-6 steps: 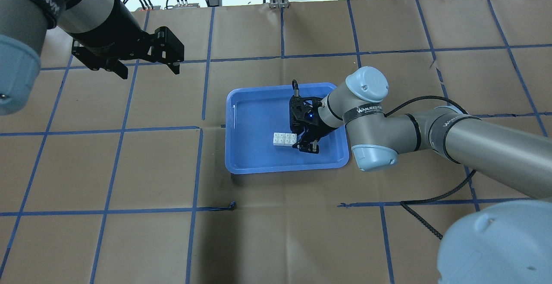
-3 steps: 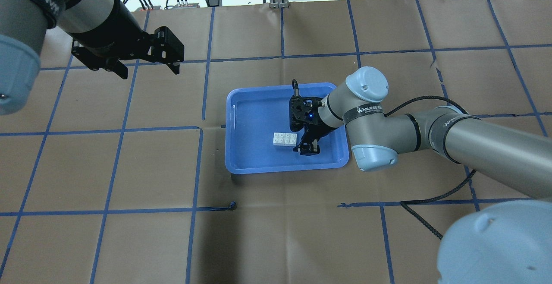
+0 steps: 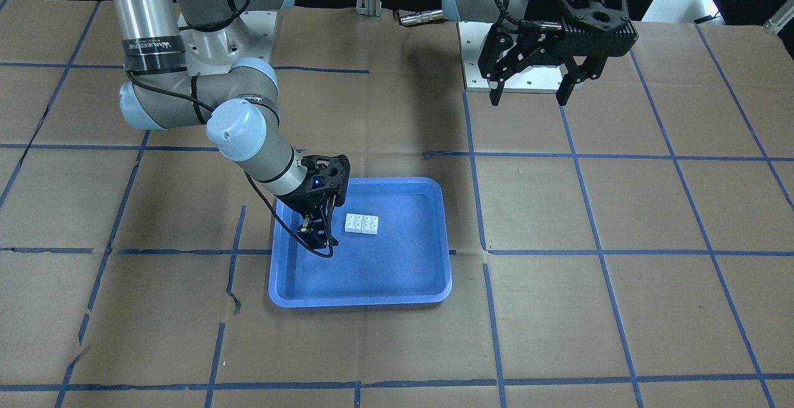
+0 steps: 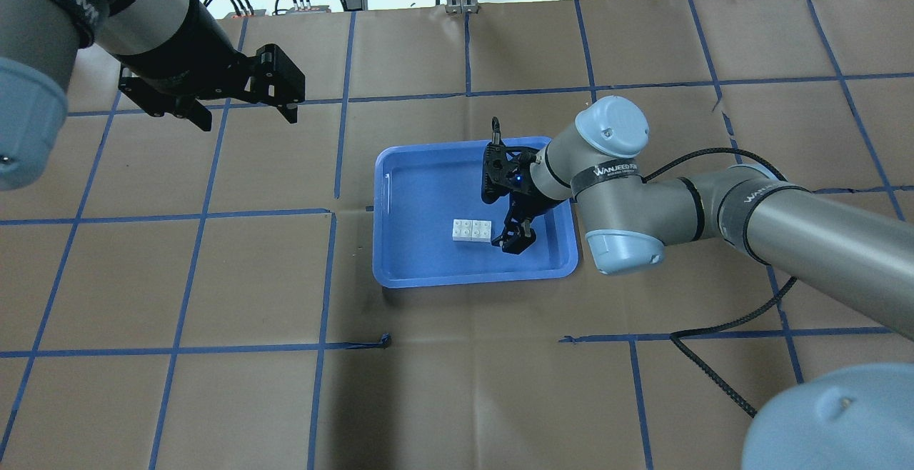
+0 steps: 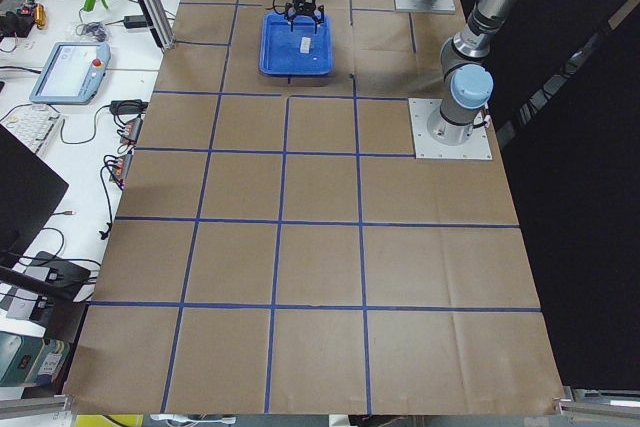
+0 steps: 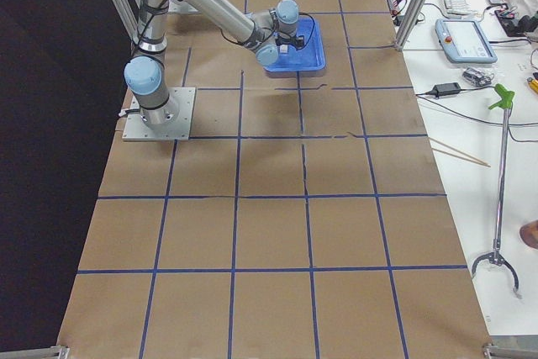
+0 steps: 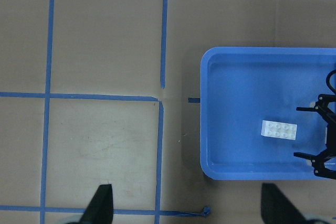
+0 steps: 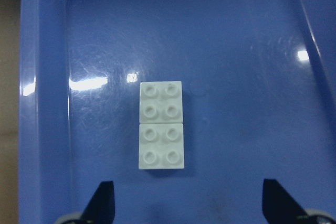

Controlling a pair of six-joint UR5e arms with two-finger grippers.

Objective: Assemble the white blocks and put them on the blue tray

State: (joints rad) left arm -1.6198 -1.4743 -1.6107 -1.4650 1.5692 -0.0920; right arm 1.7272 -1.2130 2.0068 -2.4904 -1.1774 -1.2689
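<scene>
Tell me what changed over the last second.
The right gripper drew back a little from the white blocks, toward the robot's right, and its wrist shifted with it. It is open and holds nothing. The blocks, joined side by side on the blue tray, the tray itself and the open left gripper stayed where they were.

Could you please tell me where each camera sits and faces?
Front-facing: across the table, facing both arms.
Overhead: behind the robot, looking down; both arms.
Exterior left: table's end; left arm near.
Exterior right: opposite end; right arm near.
Left wrist: high, looking down; left gripper.
Right wrist: low over blue tray; right gripper.
Wrists share white blocks.
</scene>
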